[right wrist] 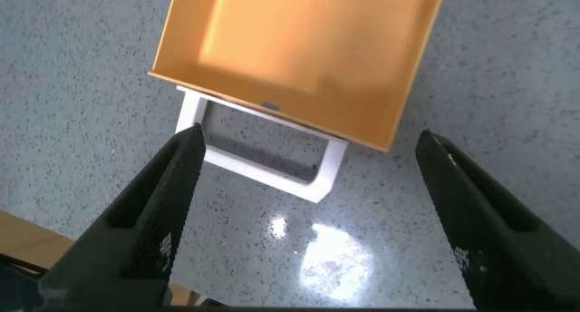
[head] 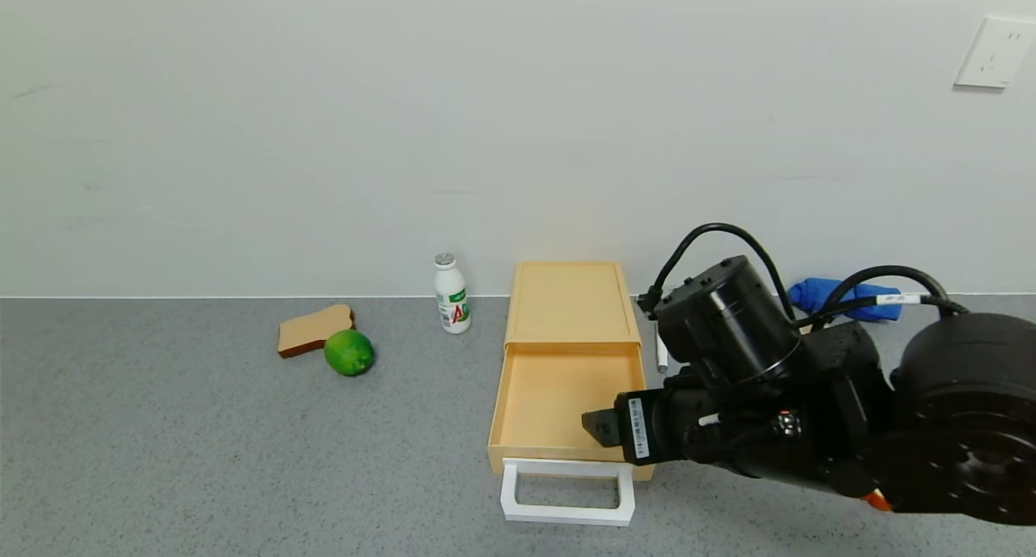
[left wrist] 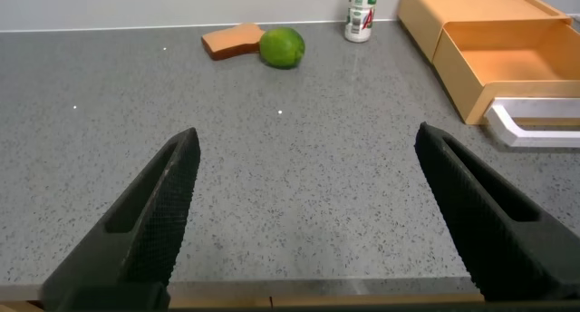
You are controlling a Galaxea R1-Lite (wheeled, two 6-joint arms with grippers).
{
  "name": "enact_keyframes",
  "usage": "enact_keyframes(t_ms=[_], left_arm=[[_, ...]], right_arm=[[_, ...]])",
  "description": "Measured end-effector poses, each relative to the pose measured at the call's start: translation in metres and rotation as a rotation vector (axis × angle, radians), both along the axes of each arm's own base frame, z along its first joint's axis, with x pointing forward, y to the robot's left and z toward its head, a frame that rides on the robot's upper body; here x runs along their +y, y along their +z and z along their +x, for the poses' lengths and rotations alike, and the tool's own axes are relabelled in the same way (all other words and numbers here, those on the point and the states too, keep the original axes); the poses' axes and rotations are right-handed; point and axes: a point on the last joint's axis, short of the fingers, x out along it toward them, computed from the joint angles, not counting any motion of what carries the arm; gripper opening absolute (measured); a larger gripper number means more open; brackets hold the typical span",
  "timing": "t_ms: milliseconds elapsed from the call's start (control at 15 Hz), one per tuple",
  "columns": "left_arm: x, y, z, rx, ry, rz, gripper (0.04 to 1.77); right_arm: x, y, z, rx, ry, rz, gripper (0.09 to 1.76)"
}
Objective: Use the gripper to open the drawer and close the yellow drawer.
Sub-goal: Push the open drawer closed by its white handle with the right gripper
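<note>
Right claw [head: 595,427] hangs above the near right corner of the open tray of the yellow drawer [head: 566,363] in the head view, just behind the white handle [head: 566,492], and it holds nothing. The tray is pulled out toward the robot on the grey table [head: 162,460], so the opening seems done and the closing is the step in hand. A small bottle [head: 452,293], a slice of bread [head: 314,329], a green lime [head: 350,352], a white pen [head: 660,353] and a blue cloth [head: 842,298] lie around the box, none touching the tray.

From the left wrist, the left claw [left wrist: 308,212] has its fingers wide apart over bare table, well apart from the drawer [left wrist: 507,49]; this arm looks idle.

From the right wrist, the right claw [right wrist: 304,212] is spread wide, and the handle [right wrist: 263,158] and the front wall of the tray [right wrist: 281,103] lie between its fingers, lower down. To close well, I think the claw should come down in front of the handle and push straight along the tray, at the middle, so the tray does not turn and jam.
</note>
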Motion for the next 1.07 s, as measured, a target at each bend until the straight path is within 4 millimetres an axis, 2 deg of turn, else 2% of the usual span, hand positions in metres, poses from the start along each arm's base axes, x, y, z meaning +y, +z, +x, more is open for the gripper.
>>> enact_keyframes(t_ms=[333, 667, 1067], left_arm=[[0.0, 0.0, 0.0, 0.0, 0.0, 0.0, 1.72], [0.0, 0.0, 0.0, 0.0, 0.0, 0.0, 1.72], [0.0, 0.0, 0.0, 0.0, 0.0, 0.0, 1.72]], right_arm=[[0.03, -0.025, -0.008, 0.032, 0.07, -0.044, 1.71], [0.067, -0.044, -0.011, -0.002, -0.022, -0.073, 1.71], [0.086, -0.071, -0.01, -0.001, -0.09, -0.114, 1.71]])
